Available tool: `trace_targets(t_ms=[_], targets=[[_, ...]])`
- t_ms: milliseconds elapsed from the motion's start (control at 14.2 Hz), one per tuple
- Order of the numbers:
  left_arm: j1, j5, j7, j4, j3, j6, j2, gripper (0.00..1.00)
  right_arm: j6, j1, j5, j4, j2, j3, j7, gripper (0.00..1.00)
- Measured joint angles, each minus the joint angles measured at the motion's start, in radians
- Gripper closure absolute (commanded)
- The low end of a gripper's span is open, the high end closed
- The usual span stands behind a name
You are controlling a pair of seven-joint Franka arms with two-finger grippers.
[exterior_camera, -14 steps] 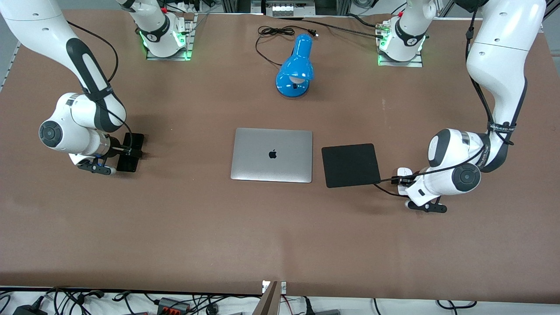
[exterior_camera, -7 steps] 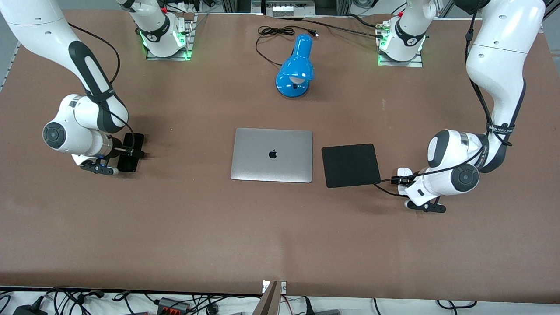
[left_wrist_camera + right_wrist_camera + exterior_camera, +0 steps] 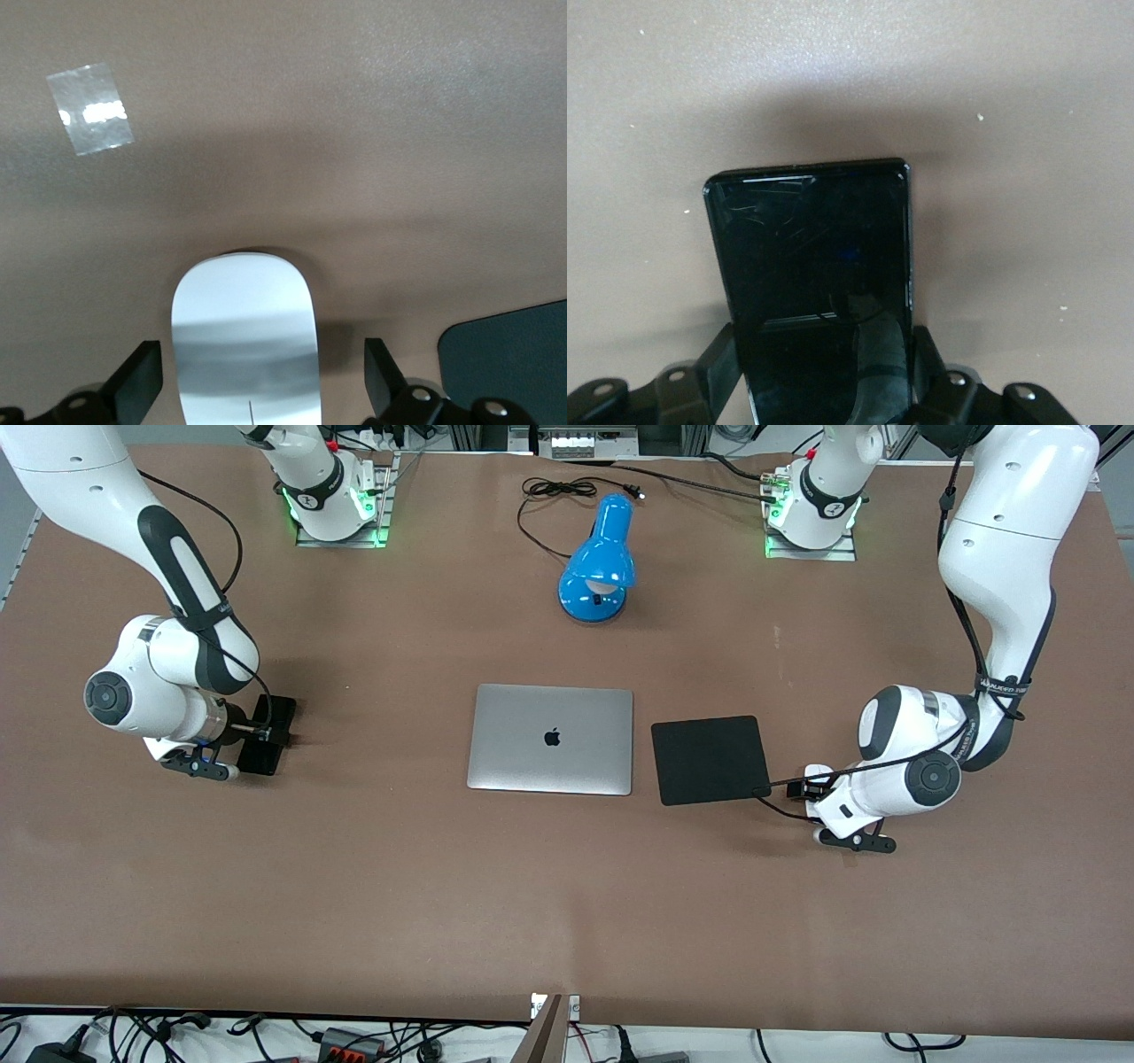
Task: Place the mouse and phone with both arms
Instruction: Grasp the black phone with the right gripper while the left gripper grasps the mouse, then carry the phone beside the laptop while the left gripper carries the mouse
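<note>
Sitting at the lower right of the front frame, the left tool (image 3: 808, 788) straddles the mouse (image 3: 817, 772) on the table (image 3: 567, 886) just beside the black pad (image 3: 710, 759), its fingers (image 3: 133, 385) spread clear of the white shell (image 3: 244, 341). Higher up at mid-left, the right tool (image 3: 270, 734) is clenched across the phone (image 3: 267, 735), its fingers (image 3: 718, 363) pressing both long edges (image 3: 815, 292). Between them lies the closed laptop (image 3: 550, 739), and the blue lamp (image 3: 600, 560) sits near the top centre.
</note>
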Motion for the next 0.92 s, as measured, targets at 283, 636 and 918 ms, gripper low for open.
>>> trace_targets(t_ms=[283,636,918], targets=[[0.000,0.002,0.003,0.000,0.000,0.004,0.000,0.19,-0.005,0.003,0.000,0.002,-0.001,0.002,-0.001,0.82],[0.000,0.056,0.006,0.000,0.000,0.008,0.000,0.42,-0.137,0.108,0.001,0.079,-0.059,0.014,0.001,0.82],[0.000,0.057,0.007,0.001,0.000,0.008,0.000,0.54,-0.181,0.252,0.002,0.144,-0.068,0.018,0.080,0.82]])
